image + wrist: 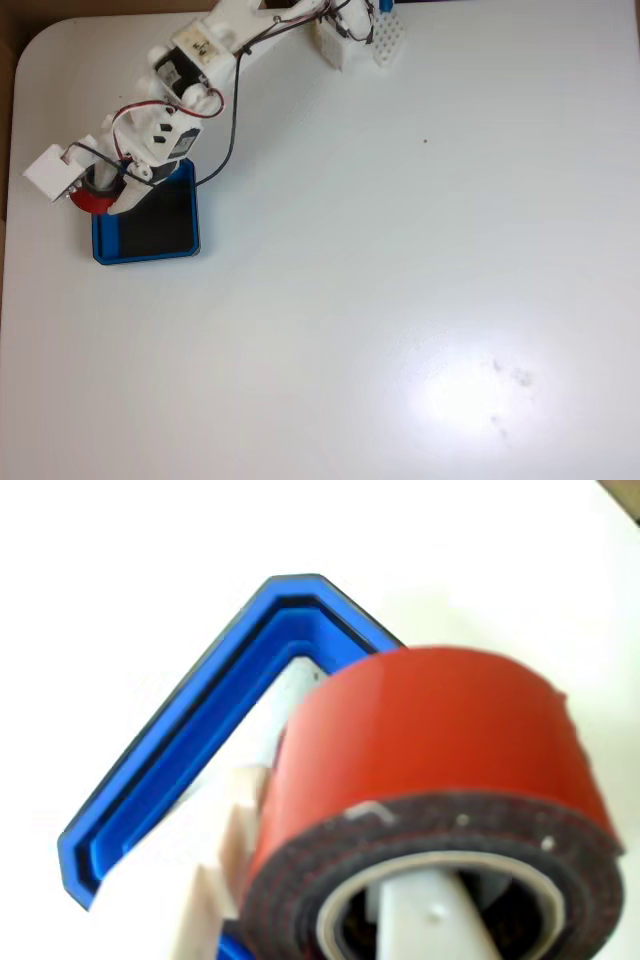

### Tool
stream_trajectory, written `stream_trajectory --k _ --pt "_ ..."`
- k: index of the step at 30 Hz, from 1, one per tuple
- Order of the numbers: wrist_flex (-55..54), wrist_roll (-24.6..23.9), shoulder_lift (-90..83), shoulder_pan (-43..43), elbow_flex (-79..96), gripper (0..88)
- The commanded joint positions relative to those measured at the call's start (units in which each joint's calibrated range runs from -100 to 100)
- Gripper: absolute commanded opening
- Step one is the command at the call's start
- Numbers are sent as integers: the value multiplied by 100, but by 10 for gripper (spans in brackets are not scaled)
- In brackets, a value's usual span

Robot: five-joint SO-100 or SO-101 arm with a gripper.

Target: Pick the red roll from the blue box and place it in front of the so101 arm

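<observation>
The so101 arm (190, 75) reaches from the top edge of the white desk (400, 300) in the fixed view to the blue box (150, 255), which sits near the desk's left edge. The claw (100, 195) is clamped on the red roll (90, 203) at the box's upper-left corner. In the wrist view, the red roll (440, 740) sits close to the lens, one white finger (430, 920) passing through its pale core, above the rim of the blue box (200, 720).

The red roll (440, 730) has a dark face; the blue box (147, 255) has a black floor.
</observation>
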Motion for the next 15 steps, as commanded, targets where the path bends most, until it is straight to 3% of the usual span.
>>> stream_trajectory --k 1,10,15 --pt "-5 49 -1114 -346 322 5" --pt "-5 49 -3823 -2056 2748 5" --pt "-5 49 -4476 -3287 3853 5"
